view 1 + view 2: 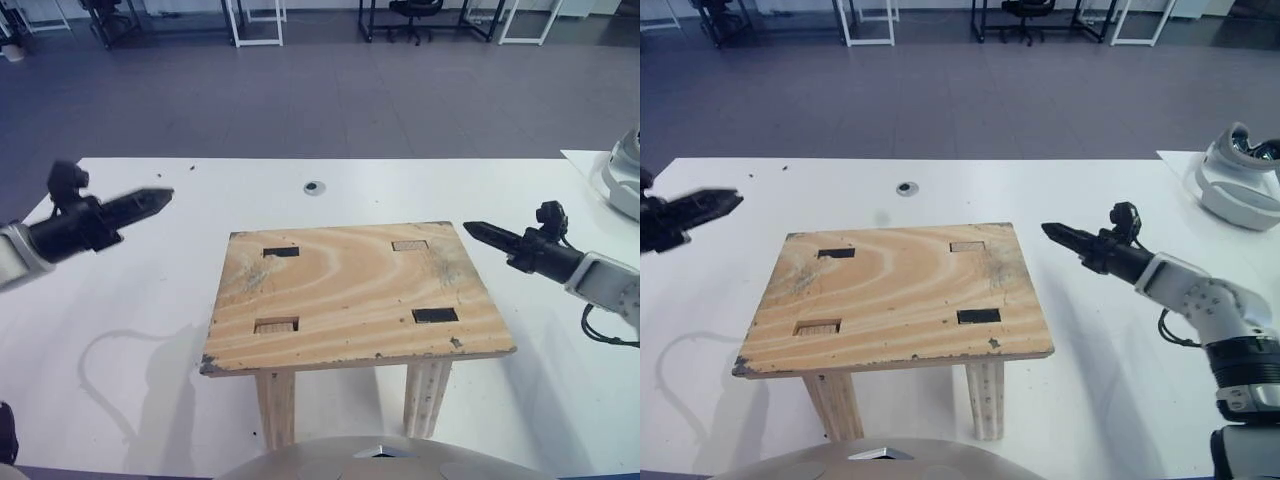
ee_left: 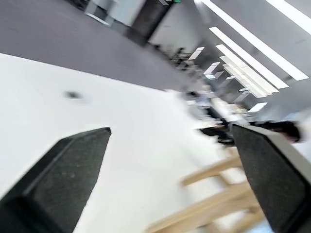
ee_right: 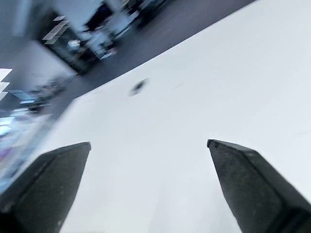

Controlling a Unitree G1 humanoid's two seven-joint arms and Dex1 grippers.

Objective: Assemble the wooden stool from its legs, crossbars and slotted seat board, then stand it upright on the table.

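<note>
The wooden stool stands upright in the middle of the white table (image 1: 150,300), its slotted seat board (image 1: 350,295) on top and two front legs (image 1: 276,405) (image 1: 427,395) showing under it. Two seat slots (image 1: 281,251) look dark; the other two (image 1: 276,325) hold light wood. My left gripper (image 1: 160,197) hangs above the table to the left of the stool, apart from it and pointing toward it. In the left wrist view its fingers (image 2: 58,184) stand open, with blurred stool wood (image 2: 218,189) beyond. My right gripper (image 1: 1050,231) hovers just off the seat's right edge, open and holding nothing (image 3: 148,145).
A white headset (image 1: 1237,180) lies at the table's far right corner. A small round grommet (image 1: 315,187) sits in the table behind the stool. Desks and chairs stand far back across the grey floor.
</note>
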